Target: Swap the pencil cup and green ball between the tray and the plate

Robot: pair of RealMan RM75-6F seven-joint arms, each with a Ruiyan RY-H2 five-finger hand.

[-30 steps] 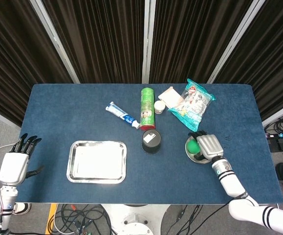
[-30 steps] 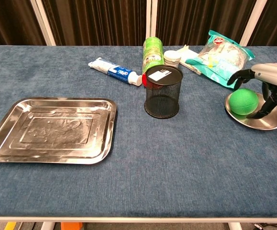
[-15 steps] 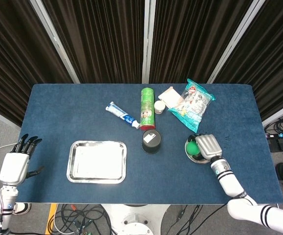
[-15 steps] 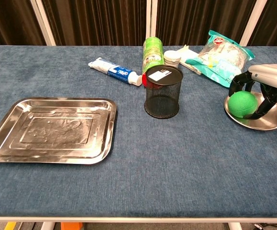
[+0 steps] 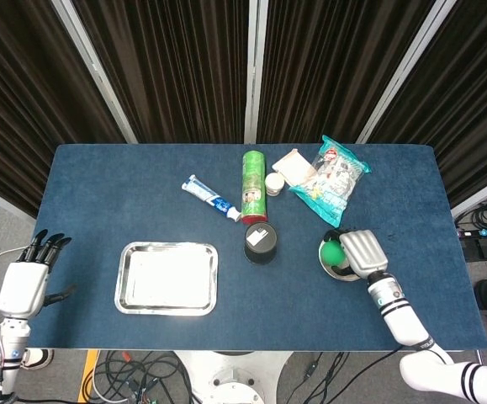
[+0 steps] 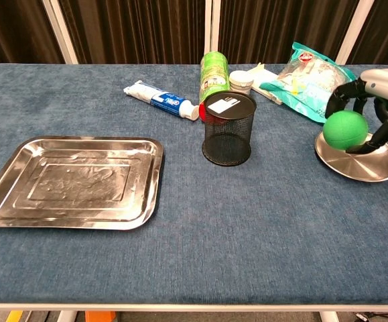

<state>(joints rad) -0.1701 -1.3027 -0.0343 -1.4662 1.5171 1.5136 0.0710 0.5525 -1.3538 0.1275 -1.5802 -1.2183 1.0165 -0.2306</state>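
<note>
Now my left hand [image 5: 23,286] hangs off the desk's [image 6: 261,235] near corner, fingers spread, holding nothing. Nearest me, the tray [image 6: 73,181] lies bare. Farther back, my right hand [image 6: 374,100] grips the green ball [image 6: 345,129] just above the plate [image 6: 358,163]; the pencil cup [image 6: 228,129] stands on the desk between.

The green ball [image 6: 345,129] is hanging in dark fingers [image 6: 333,102] just above the round steel plate [image 6: 358,163]; the black mesh pencil cup [image 6: 228,128] is standing upside down at the plate's nine o'clock, with the empty steel tray [image 6: 73,182] lying flat farther toward nine o'clock.

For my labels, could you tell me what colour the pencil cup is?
Black wire mesh; the pencil cup shows best in the chest view.
</note>
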